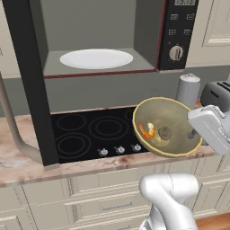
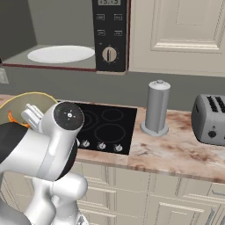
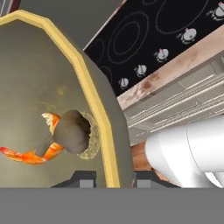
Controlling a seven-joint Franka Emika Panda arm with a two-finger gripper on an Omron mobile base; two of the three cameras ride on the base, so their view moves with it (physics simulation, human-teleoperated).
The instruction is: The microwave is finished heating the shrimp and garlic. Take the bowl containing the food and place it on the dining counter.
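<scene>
Bowl (image 1: 173, 117): tilted above the cooktop's (image 1: 85, 134) right edge, rim clenched by the end effector (image 3: 114, 177), fingertips mostly hidden. Shrimp (image 1: 147, 130) and garlic (image 1: 164, 133) inside. Right base view: bowl largely behind arm.

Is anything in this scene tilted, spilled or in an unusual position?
Yes. The bowl is tilted steeply in the pincer, which grips its rim above the cooktop. The shrimp and garlic lie inside it. Nothing has spilled. The microwave stands open.

Tilted bowl (image 2: 26, 102) behind white arm (image 2: 39, 149), left of cooktop (image 2: 107, 125).
</scene>
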